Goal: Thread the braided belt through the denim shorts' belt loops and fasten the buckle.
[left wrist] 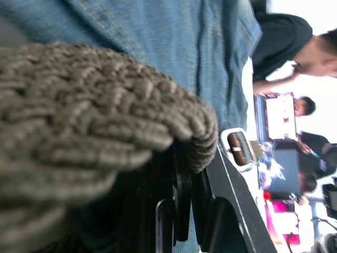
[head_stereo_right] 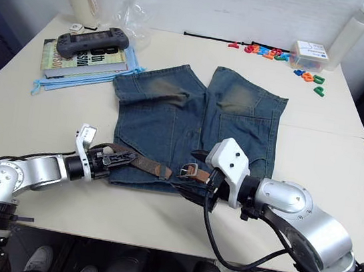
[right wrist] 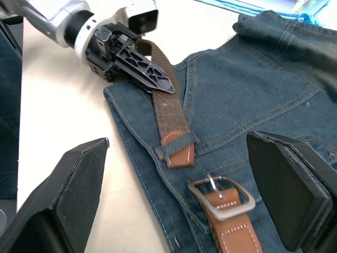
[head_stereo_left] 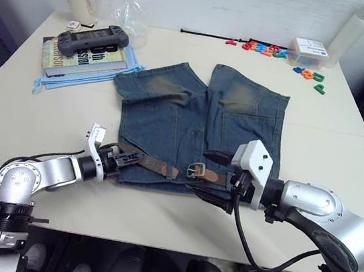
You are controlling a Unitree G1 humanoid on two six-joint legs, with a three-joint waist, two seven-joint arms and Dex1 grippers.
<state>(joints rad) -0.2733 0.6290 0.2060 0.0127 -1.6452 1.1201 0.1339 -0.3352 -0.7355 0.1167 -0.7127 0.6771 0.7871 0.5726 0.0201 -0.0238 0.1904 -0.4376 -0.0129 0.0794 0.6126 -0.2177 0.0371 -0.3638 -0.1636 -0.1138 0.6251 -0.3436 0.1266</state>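
Woven brown cord fills my left jaws: my left gripper [right wrist: 138,67] is pinched on the braided belt [right wrist: 167,108] at the lower left of the denim shorts [head_stereo_left: 190,127], low in the head views, and the plait bulges softly over my black fingers in the left wrist view. My right gripper [right wrist: 179,203] hangs spread wide, pinching nothing, its two pads either side of the buckle [right wrist: 221,197] on the waistband at lower centre. The belt's tan leather tip pokes out from under one of the belt loops [right wrist: 178,143], just short of the buckle, so the strap seems threaded but not yet fastened. I judge the braid light, limp and grippy, likely to sag or twist if held far from its end; the leather tip looks stiffer, so that is where I would take hold. The metal frame looks hard and slick, better pinned flat than squeezed, and the thin denim will probably bunch if dragged.
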